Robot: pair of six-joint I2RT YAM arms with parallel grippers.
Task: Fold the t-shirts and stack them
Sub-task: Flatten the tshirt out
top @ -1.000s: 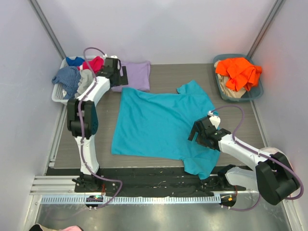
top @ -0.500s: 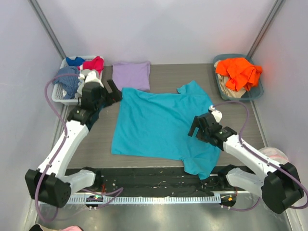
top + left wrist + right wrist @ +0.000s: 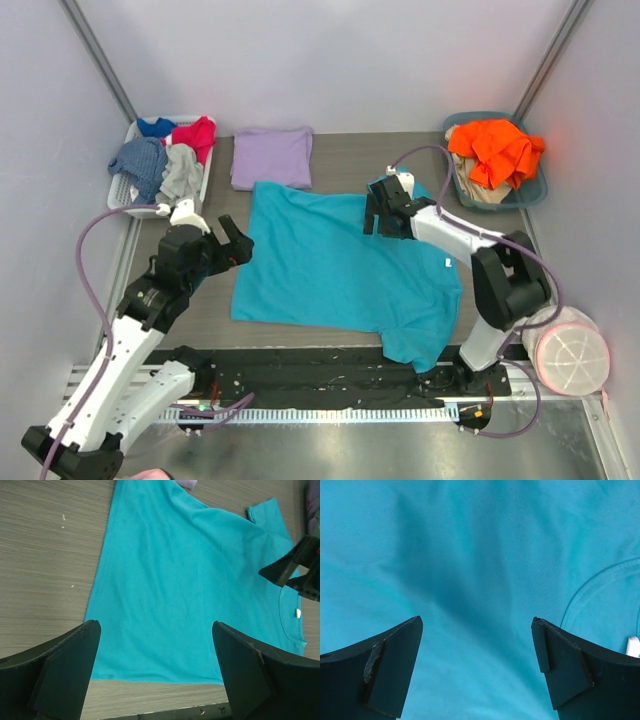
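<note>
The teal t-shirt (image 3: pixel 330 270) lies spread flat mid-table, its white neck label (image 3: pixel 448 263) to the right. The lavender t-shirt (image 3: pixel 272 157) lies folded at the back, touching the teal one's far left corner. My left gripper (image 3: pixel 234 243) hovers open beside the teal shirt's left edge; its wrist view shows the teal shirt (image 3: pixel 190 580) between wide jaws (image 3: pixel 156 630) holding nothing. My right gripper (image 3: pixel 374 215) is open over the shirt's far right part near the sleeve. In its wrist view teal cloth (image 3: pixel 470 555) fills the gap between its jaws (image 3: pixel 477 625), apart from the pads.
A white basket (image 3: pixel 128 205) with red, blue and grey garments stands at the back left. A teal bin (image 3: pixel 535 190) with an orange garment (image 3: pixel 495 150) is at the back right. A pale round container (image 3: pixel 572 350) sits by the right arm's base.
The left arm swung back from the lavender shirt to the teal shirt's left edge. The right gripper moved from the shirt's near right part to its far right part. Both stayed open.
</note>
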